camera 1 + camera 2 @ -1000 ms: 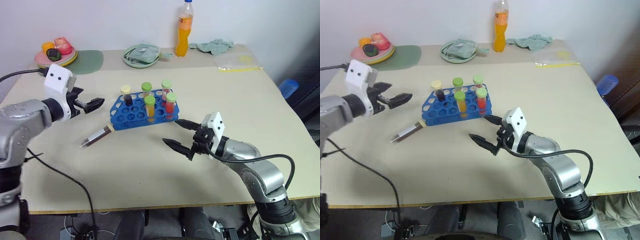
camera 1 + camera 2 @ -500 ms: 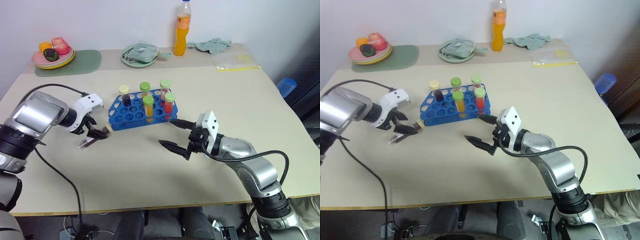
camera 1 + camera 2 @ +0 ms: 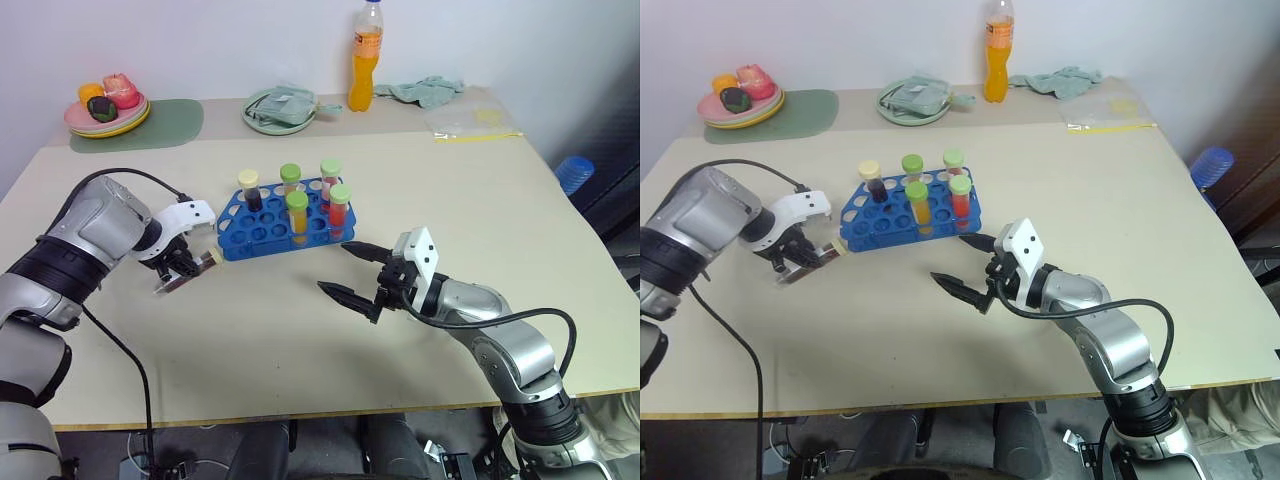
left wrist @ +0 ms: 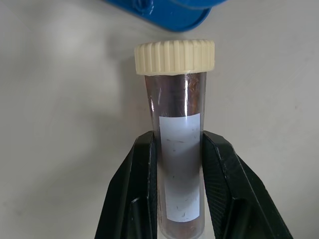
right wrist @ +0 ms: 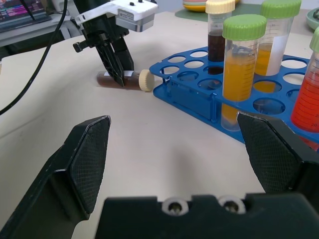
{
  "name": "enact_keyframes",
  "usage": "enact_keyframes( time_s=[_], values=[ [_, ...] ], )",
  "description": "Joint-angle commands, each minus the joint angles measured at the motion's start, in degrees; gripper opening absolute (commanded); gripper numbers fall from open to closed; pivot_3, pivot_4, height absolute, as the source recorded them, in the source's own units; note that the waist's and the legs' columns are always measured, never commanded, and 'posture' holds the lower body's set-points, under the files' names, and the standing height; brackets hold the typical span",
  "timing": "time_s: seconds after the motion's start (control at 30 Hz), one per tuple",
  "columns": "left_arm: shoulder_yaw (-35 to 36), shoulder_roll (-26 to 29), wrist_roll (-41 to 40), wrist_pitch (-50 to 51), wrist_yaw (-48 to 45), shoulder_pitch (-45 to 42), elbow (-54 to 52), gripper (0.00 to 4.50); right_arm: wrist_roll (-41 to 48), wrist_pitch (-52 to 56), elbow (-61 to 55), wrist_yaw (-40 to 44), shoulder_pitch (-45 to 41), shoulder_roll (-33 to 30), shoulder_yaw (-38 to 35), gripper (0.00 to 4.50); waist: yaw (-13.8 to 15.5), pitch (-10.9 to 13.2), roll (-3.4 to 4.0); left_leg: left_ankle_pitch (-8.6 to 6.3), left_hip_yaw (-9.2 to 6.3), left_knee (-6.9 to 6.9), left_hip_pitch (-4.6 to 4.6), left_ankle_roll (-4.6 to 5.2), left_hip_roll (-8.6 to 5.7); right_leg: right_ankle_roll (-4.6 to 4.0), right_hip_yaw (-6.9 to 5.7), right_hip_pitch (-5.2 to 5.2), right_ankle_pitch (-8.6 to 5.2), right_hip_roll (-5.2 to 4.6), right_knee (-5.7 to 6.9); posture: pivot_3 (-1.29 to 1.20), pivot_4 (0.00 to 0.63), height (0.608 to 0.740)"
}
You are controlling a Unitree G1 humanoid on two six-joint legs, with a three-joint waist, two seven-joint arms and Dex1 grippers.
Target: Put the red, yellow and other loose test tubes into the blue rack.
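A loose test tube (image 3: 186,273) with brown contents and a cream cap (image 4: 174,55) lies flat on the table just left of the blue rack (image 3: 262,236). My left gripper (image 3: 180,267) points down at it and is shut on the tube's labelled body (image 4: 181,164), a finger (image 4: 145,164) on each side. The rack holds several upright tubes: a dark one with a cream cap (image 3: 248,188), a yellow one (image 3: 298,214), a red one (image 3: 339,205) and others with green caps. My right gripper (image 3: 336,268) hovers open and holding nothing just right of the rack's near corner.
At the back of the table stand an orange drink bottle (image 3: 367,58), a green plate (image 3: 282,108), a plate of toy food (image 3: 107,104) on a green mat (image 3: 160,124), a cloth (image 3: 426,92) and a plastic bag (image 3: 476,121). A cable (image 3: 110,345) trails from my left arm.
My left gripper swung down from above the table to the lying tube, tilted to point downward, and went from open to shut on it. The right gripper stayed put.
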Motion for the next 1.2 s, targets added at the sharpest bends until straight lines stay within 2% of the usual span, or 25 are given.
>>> enact_keyframes(
  time_s=[0.03,0.13,0.2,0.27,0.33,0.4,0.43,0.5,0.57,0.6,0.77,0.83,0.93,1.2],
  values=[
    [2.67,4.86,3.92,-2.96,0.60,2.71,-0.97,0.68,0.27,-0.74,-2.45,-0.05,-0.57,0.32,-0.23,4.50,-0.59,0.00,0.00,0.00,0.00,-0.01,0.00,0.00,0.00,0.00,0.00,0.00,0.00,0.00,0.00,0.00,0.150,0.740],
    [10.19,7.61,-0.80,-1.82,0.12,7.00,-3.61,0.68,0.38,-0.81,-3.03,0.11,0.26,-0.16,-0.58,4.50,-1.45,0.00,0.00,0.00,-0.05,-0.05,0.01,0.00,0.03,-0.01,0.00,-0.07,0.00,0.02,0.07,0.00,0.150,0.740],
    [21.02,6.44,-5.91,2.17,4.54,9.71,-4.10,0.68,0.46,-0.75,-3.34,0.07,0.86,-0.34,-0.70,4.50,-1.26,0.01,-0.01,0.00,-0.08,-0.06,0.00,0.00,0.04,-0.07,0.00,-0.17,-0.04,0.01,0.22,0.00,0.150,0.740],
    [40.38,-0.44,-12.91,-1.17,14.68,14.72,-9.07,0.68,0.58,-0.62,-3.49,0.03,1.14,-0.36,-0.69,4.50,-0.88,0.01,-0.03,0.00,-0.20,0.02,-0.08,0.00,0.04,-0.07,-0.02,-0.23,-0.07,-0.02,0.33,0.00,0.150,0.740],
    [52.63,-6.90,-15.57,-4.95,23.62,19.26,-15.46,0.68,0.68,-0.50,-3.54,0.10,1.21,-0.37,-0.72,4.50,-0.45,-0.02,-0.11,0.00,-0.36,0.17,-0.17,0.00,0.06,-0.04,-0.08,-0.22,-0.09,-0.14,0.34,0.00,0.150,0.740],
    [59.70,-12.80,-16.71,-7.40,30.48,23.55,-22.52,0.68,0.80,-0.39,-3.45,0.29,1.07,-0.45,-0.73,4.50,-0.37,-0.04,-0.13,0.00,-0.38,0.28,-0.21,-0.01,0.08,-0.04,-0.08,-0.19,-0.08,-0.19,0.32,0.00,0.150,0.740],
    [63.58,-17.88,-18.37,-11.35,34.07,26.61,-27.80,0.68,0.86,-0.33,-3.23,0.49,0.81,-0.50,-0.66,4.50,-0.40,-0.05,-0.11,0.00,-0.36,0.29,-0.22,-0.01,0.04,-0.04,-0.07,-0.20,-0.07,-0.19,0.31,0.00,0.150,0.740],
    [67.12,-24.05,-21.00,-14.93,37.97,30.21,-34.32,0.68,0.98,-0.28,-2.94,0.86,0.52,-0.66,-0.73,4.50,-0.40,-0.06,-0.10,0.00,-0.29,0.23,-0.19,-0.02,0.05,-0.05,0.00,-0.25,-0.07,-0.20,0.36,0.00,0.150,0.740],
    [67.91,-33.22,-23.10,-16.57,45.78,32.52,-41.43,0.68,0.95,-0.21,-2.39,1.30,-0.05,-0.67,-0.52,4.50,0.06,-0.06,-0.11,0.01,-0.29,0.22,-0.20,-0.04,0.02,-0.06,-0.01,-0.27,-0.06,-0.17,0.35,0.00,0.150,0.740],
    [67.92,-36.09,-23.60,-17.40,48.41,33.17,-43.72,0.68,0.92,-0.21,-2.21,1.45,-0.24,-0.69,-0.45,4.50,0.34,-0.07,-0.13,0.01,-0.26,0.27,-0.20,-0.04,0.01,-0.06,0.00,-0.26,-0.06,-0.18,0.37,0.00,0.150,0.740],
    [51.89,-47.87,-14.31,-26.56,57.58,41.51,-51.78,0.68,0.71,-0.28,-1.14,2.50,-1.58,-0.81,-0.16,4.50,1.05,-0.10,-0.16,-0.03,-0.17,0.42,-0.17,0.00,-0.09,-0.05,0.00,-0.07,-0.05,-0.20,0.30,0.00,0.150,0.740],
    [46.15,-49.83,-7.75,-32.27,61.14,44.35,-49.45,0.68,0.49,-0.51,-0.87,2.76,-1.80,-0.88,-0.06,4.50,1.08,-0.10,-0.16,-0.03,-0.08,0.46,-0.16,0.00,-0.12,-0.05,-0.04,0.00,-0.05,-0.19,0.26,0.00,0.150,0.740],
    [41.63,-51.33,-2.16,-38.55,65.08,46.20,-45.07,0.68,0.20,-0.68,-0.68,2.87,-1.98,-0.82,0.00,4.50,0.77,-0.11,-0.16,-0.03,-0.06,0.44,-0.13,0.00,-0.10,-0.06,-0.04,-0.01,-0.05,-0.14,0.26,0.00,0.150,0.740],
    [38.73,-52.51,-0.72,-42.70,67.53,44.88,-37.18,0.68,-0.16,-0.77,-1.13,2.39,-1.51,-0.70,-0.21,4.50,0.74,-0.11,-0.14,-0.04,-0.05,0.43,-0.12,0.01,-0.09,-0.05,-0.04,-0.01,-0.05,-0.14,0.26,0.00,0.150,0.740]
  ],
)
